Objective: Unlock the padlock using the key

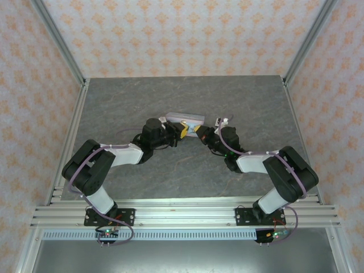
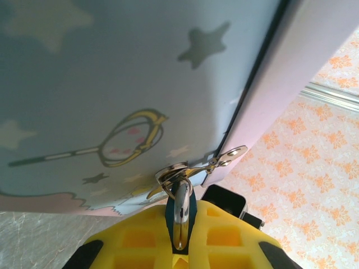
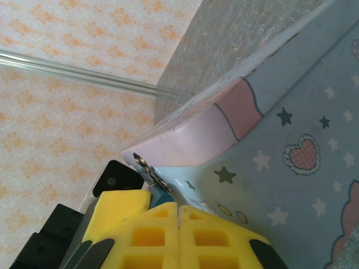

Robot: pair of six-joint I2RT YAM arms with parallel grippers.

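**Observer:** When your two arms met at the middle of the overhead frame, your left fingers [image 2: 193, 244] were clamped on the padlock [image 2: 180, 210], at the bottom centre of the left wrist frame.

**Operator:** Where did it hang?

**Observer:** Its metal shackle passed through the hasp [image 2: 171, 175] on the edge of the star-printed tin [image 2: 112, 67]. You had that tin near the middle of the grey worktop [image 1: 142, 96], between your two wrists.

**Operator:** And my right side?

**Observer:** Your right fingers [image 3: 185, 224] were pressed together, with no gap at the seam, at the bottom of the right wrist frame. A teal corner of the padlock showed just beside their upper left tip, under the hasp. Whether you pinched the key between them, I could not tell.
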